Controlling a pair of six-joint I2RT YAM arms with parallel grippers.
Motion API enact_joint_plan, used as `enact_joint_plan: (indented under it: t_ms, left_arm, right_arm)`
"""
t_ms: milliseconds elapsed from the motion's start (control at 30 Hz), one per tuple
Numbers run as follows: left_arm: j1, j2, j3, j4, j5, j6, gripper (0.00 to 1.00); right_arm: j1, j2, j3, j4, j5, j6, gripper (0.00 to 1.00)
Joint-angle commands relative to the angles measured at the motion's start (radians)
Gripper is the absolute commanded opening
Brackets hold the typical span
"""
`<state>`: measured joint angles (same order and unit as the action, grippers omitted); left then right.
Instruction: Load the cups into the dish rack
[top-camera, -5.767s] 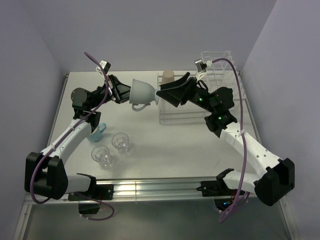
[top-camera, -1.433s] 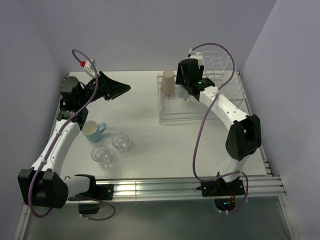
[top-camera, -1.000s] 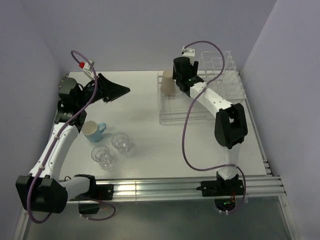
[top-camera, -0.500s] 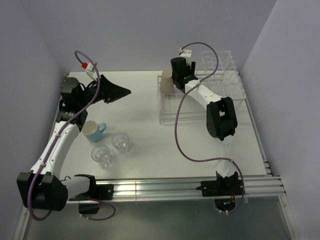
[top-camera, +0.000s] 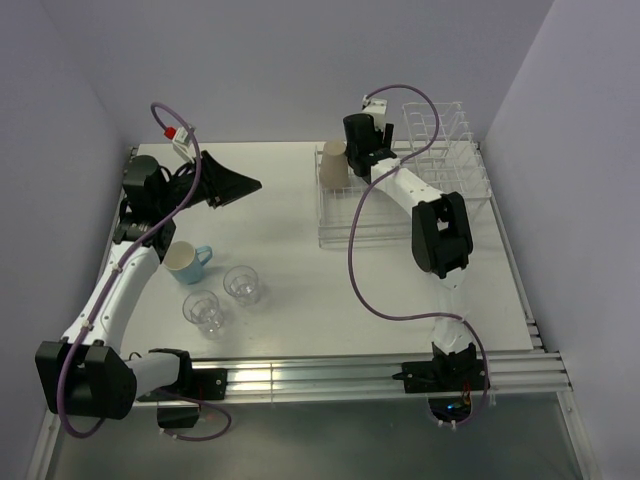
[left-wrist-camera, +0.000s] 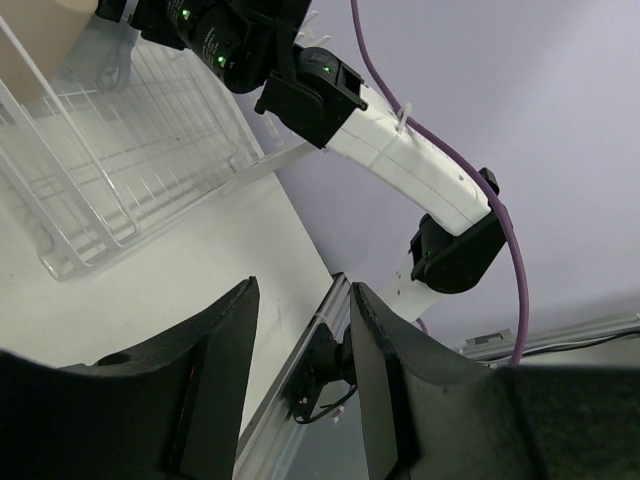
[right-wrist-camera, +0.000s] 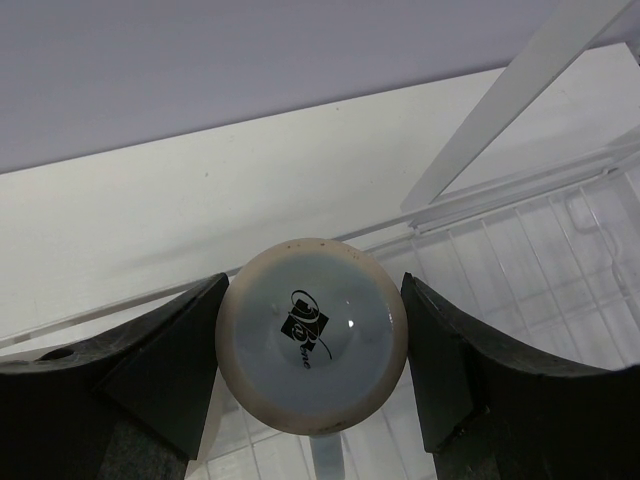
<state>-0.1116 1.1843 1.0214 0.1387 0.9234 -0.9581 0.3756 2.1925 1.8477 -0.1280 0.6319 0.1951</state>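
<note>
Lavender walls (top-camera: 300, 60) on three sides, white table (top-camera: 300, 300) with a metal rail along the near edge. No clutter beyond the task items.

Dish rack (top-camera: 370, 228) sits far right on the table, with the tall dividers at its far end and the low grid toward the middle.

The right arm reaches over the rack's left end. The right gripper (right-wrist-camera: 312, 350) is clamped on a pale blue cup (right-wrist-camera: 310, 315), with a finger pressed to each side. The cup's base faces the wrist camera, so its mouth points down at the grid. From the top view I can't tell whether the rim is seated on the wires or hanging just above them.

The left arm is up over the far-left of the table. The left gripper (left-wrist-camera: 303, 300) has its fingers apart with nothing between them, and it is well apart from the cups left on the table.

Cups:
- Tan paper cup (top-camera: 333, 165): upside down in the rack's left end, just beside the right gripper.
- Blue handled cup (top-camera: 186, 262): upright on the table, left side.
- Two clear tumblers (top-camera: 242, 285) (top-camera: 205, 312): upright, near each other, just toward the near edge from the handled cup.

Step in hand, as I read it: placing the second cup — one racked, one in the jaws, three to go.

The next move needs the cup set down on the grid clear of the tan cup. The right fingers should open only once it sits flat, then lift straight out so they don't clip either cup. The left is free to drop onto the handled cup — nearest to it of the three.
</note>
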Motion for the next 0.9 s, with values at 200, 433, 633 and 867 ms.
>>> enact_joint_plan:
  t_ms: [200,433,633,867]
  left_arm:
    - [0.004,-0.002,0.002,0.024,0.019,0.03,0.48]
    - [0.004,-0.003,-0.001,0.024,0.012,0.03,0.48]
    - [0.004,-0.006,-0.001,0.018,0.011,0.038,0.48]
    - [0.004,-0.008,-0.003,0.015,0.011,0.041,0.47]
  right_arm:
    - [-0.004,-0.031,0.013,0.048,0.026,0.04,0.17]
    - [-0.004,-0.05,-0.028,0.056,0.032,0.05,0.14]
    - [0.0,-0.074,-0.061,0.056,0.035,0.055,0.13]
    - [0.005,-0.083,-0.094,0.074,0.038,0.056,0.12]
